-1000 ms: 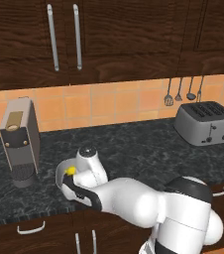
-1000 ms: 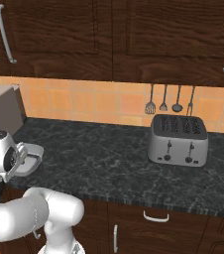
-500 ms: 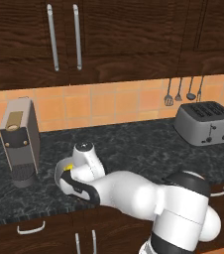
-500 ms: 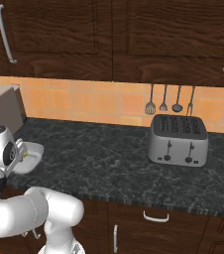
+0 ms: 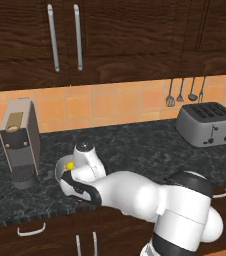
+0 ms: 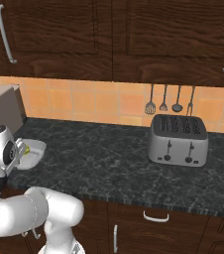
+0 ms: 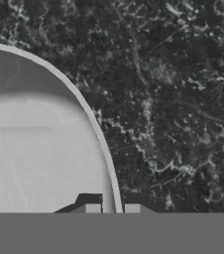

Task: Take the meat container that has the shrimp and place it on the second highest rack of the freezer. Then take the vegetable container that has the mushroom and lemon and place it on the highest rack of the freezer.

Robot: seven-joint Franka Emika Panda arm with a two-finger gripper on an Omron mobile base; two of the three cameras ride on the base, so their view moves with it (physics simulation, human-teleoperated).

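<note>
Dark speckled counter [image 5: 135, 150] under wooden cabinets [image 5: 115, 35], toaster [image 5: 207, 123] at right.

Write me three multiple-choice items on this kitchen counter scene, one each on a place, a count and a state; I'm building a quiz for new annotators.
1. Where is the toaster?
A. on the counter's right part
B. in a cabinet
C. beside the coffee machine

2. How many utensils hang on the tiled wall?
A. two
B. four
C. six

3. How is the gripper?
A. wide open above the counter
B. shut on the container rim
C. holding the toaster

Key: 1 A, it stands on the black counter far right of the coffee machine; 2 B, four hang above the toaster; 3 B, the hand view shows both fingertips astride the rim.
</note>
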